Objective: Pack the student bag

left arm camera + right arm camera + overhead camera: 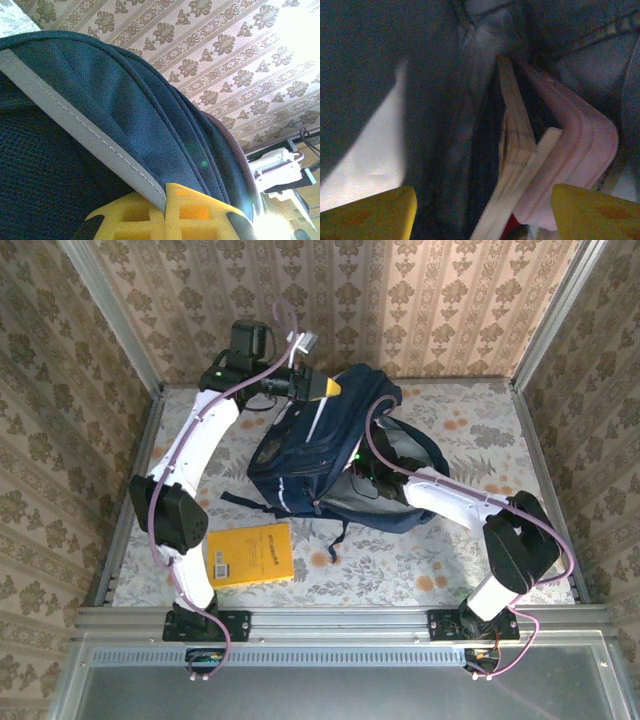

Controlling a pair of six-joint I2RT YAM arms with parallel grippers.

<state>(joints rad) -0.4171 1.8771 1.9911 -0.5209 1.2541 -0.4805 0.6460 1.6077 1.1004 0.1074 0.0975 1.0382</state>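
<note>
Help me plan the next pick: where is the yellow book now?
In the top view, the yellow book lies flat on the table's near left, beside the left arm and just short of the student bag.

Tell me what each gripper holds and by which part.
The left gripper pinches the student bag by its white-trimmed top edge. The right gripper, inside the bag, stands open and grips nothing.

Two arms of glossy white links (205, 438), black joint housings (170, 518), mauve cables (371, 432) looped along each arm, small green lights (216, 371), black base plates (232, 624), yellow plastic end effector fingers (192, 212).
</note>
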